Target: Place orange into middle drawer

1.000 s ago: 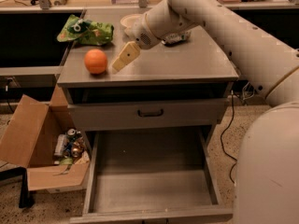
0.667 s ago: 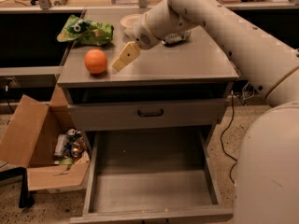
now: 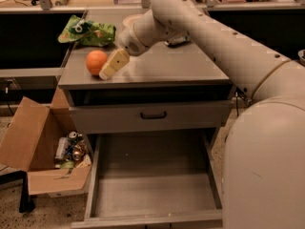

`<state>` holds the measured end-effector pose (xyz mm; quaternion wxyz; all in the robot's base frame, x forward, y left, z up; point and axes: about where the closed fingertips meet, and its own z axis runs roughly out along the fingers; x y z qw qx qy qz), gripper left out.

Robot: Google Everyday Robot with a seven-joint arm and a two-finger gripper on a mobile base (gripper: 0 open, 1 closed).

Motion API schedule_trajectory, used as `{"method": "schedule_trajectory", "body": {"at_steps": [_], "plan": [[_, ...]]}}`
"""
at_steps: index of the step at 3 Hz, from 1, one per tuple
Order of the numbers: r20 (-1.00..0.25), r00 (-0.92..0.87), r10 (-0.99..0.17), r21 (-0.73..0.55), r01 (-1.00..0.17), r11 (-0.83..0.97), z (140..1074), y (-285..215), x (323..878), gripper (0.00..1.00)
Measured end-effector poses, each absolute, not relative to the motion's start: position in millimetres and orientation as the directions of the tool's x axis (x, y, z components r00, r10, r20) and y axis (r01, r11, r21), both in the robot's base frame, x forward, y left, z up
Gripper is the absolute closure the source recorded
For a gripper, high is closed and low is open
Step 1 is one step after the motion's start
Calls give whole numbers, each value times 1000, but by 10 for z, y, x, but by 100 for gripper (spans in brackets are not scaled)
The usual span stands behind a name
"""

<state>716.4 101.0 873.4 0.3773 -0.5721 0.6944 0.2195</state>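
Observation:
The orange (image 3: 96,62) rests on the grey cabinet top (image 3: 162,68), near its front left corner. My gripper (image 3: 108,69) reaches down from the right, and its cream tip lies right beside the orange on its right side, close to or touching it. The middle drawer (image 3: 153,185) is pulled out wide open below, and its flat grey tray holds nothing. Above it is a closed drawer front with a small dark handle (image 3: 153,114).
A green snack bag (image 3: 88,31) lies at the back left of the top. A cream bowl (image 3: 129,20) is partly hidden behind my arm, and a small dark object (image 3: 178,41) lies further right. An open cardboard box (image 3: 40,151) with cans stands on the floor at left.
My gripper has moved left and slightly down, closing the gap to the orange. The orange and the drawer have not moved.

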Motion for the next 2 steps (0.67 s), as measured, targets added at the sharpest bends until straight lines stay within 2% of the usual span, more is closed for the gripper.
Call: {"method": "schedule_trajectory", "body": {"at_steps": [2], "plan": [[-782, -43, -621, -141, -960, 243, 8640, 1249, 7268, 0]]}}
